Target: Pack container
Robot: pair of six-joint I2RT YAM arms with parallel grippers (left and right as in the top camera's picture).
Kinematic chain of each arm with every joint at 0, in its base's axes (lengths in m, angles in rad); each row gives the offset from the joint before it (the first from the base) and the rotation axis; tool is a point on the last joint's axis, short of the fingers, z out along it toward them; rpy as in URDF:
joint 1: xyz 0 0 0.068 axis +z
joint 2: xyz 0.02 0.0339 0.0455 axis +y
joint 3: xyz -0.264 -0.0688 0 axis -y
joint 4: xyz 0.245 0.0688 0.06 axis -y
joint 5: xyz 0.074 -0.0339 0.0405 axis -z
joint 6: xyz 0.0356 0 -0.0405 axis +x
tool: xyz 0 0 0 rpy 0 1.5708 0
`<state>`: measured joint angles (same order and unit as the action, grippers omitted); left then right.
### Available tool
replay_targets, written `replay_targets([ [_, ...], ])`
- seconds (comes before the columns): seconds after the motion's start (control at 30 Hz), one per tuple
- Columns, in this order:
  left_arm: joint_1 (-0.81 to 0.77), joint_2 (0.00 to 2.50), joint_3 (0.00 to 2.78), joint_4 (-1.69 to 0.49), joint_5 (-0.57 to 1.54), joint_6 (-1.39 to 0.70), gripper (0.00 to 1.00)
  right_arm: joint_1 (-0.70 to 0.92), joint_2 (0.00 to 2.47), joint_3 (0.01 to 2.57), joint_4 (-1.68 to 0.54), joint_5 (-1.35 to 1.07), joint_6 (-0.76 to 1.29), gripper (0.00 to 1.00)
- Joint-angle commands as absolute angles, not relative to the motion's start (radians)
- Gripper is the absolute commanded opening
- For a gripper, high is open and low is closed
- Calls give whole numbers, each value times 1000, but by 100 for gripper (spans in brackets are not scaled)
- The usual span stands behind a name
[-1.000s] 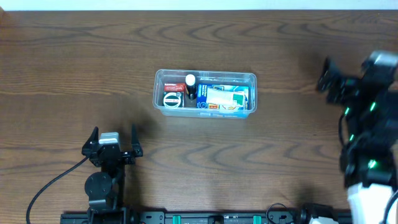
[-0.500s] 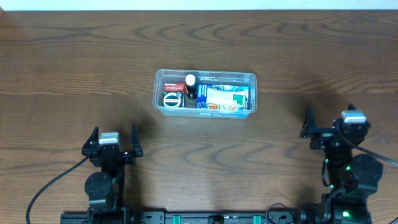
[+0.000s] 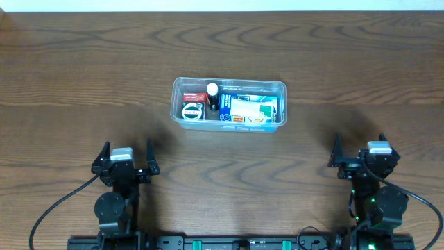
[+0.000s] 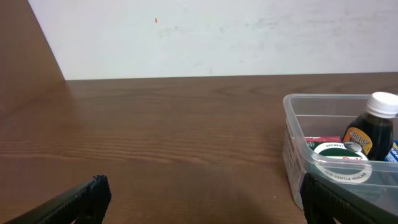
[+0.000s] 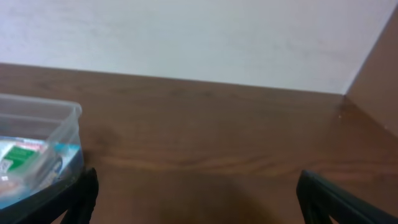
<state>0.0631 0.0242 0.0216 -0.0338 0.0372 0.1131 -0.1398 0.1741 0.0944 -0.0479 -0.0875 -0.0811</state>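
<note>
Both arms are matte black here. The left gripper (image 3: 127, 148) and right gripper (image 3: 359, 143) carry pointed, fin-like fingers, and each wears a pale grey block (image 3: 121, 154) on top. A thin black cable (image 3: 61, 206) trails off the left gripper's body, by its left finger.

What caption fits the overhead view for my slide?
Filled clear container at centre; left hand and right hand open and empty.

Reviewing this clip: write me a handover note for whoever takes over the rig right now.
Left gripper: open, empty, near the front edge of the brown wooden table.
Right gripper: the same.
Clear plastic rectangular tub sits mid-table, apart from both arms, holding a white-capped dark bottle, a round tin and blue-and-white boxes.
No loose items show on the table.
Packing looks done; nothing visibly left.
</note>
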Motion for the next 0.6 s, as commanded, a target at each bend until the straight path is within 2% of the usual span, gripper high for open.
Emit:
replay_targets([
  [0.0, 59, 24, 4, -71, 10, 131, 98, -134, 163, 67, -48, -75, -96, 99],
  [0.57, 59, 24, 4, -71, 10, 131, 98, -108, 69, 6, -70, -52, -137, 99],
])
